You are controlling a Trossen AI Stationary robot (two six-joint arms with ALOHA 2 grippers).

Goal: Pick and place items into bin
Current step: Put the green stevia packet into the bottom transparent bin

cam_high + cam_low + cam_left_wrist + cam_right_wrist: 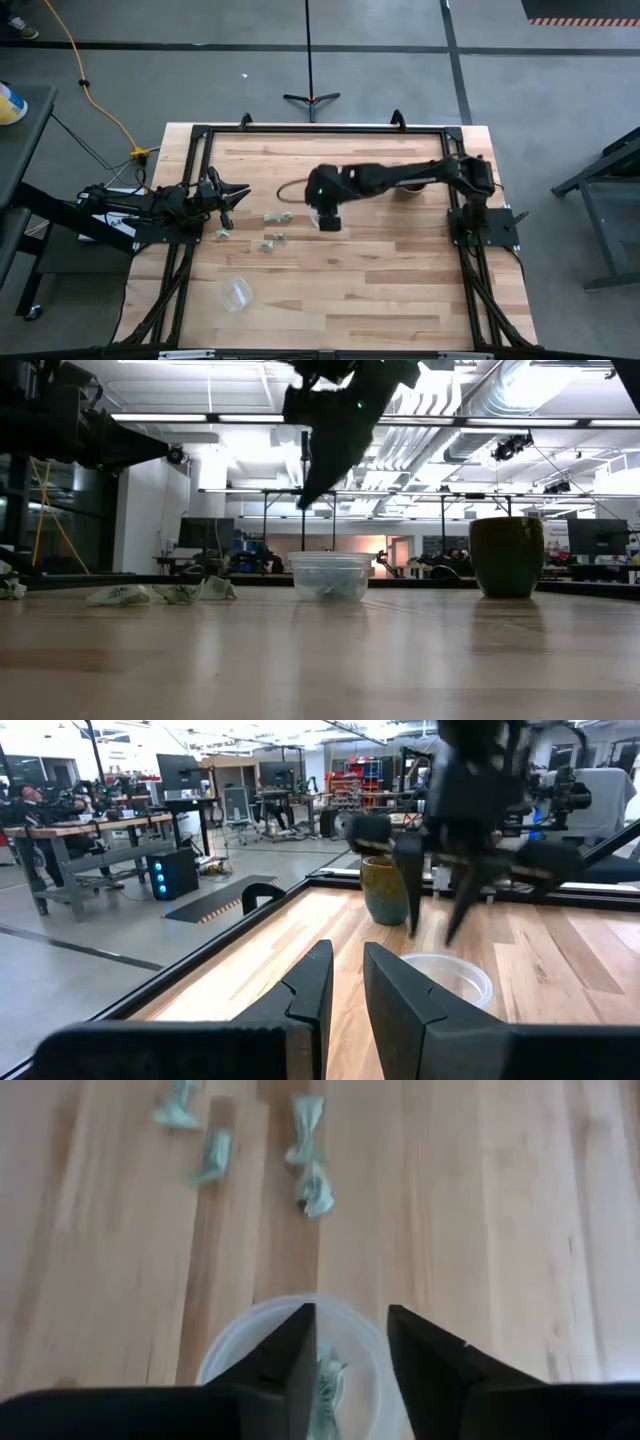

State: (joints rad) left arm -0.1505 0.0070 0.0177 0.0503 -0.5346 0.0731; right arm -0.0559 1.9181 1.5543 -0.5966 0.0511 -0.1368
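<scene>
Lying loose: small pale green-grey crumpled pieces [315, 1195], scattered on the light wooden table [400, 290] at roughly eight to nine o'clock from the clear plastic cup serving as bin [330, 576]. Resting already inside that cup: one further green-grey piece [325, 1380].

Judging handling from appearance: very light, soft and crushable, not fragile, unlikely to slip, yet liable to skid or flip if nudged from the side. Recommending a straight-down pinch across the bunched middle of a piece, with fingertips reaching almost to the wood. Also noting a risk of a thin piece clinging to a finger on release.

Hovering directly above the clear cup, near table centre: right gripper [350, 1312], fingers partly open and carrying nothing, the piece in the cup showing through the gap.

Waiting at nine o'clock on the table edge: left gripper [347, 955], fingers narrowly parted and empty, pointing toward three o'clock.

Standing at about two o'clock from the bin, partly under the right arm: brown-green ceramic mug [507, 556]. Sitting at seven o'clock, well apart from the pieces: a second clear plastic cup [237, 293].
</scene>
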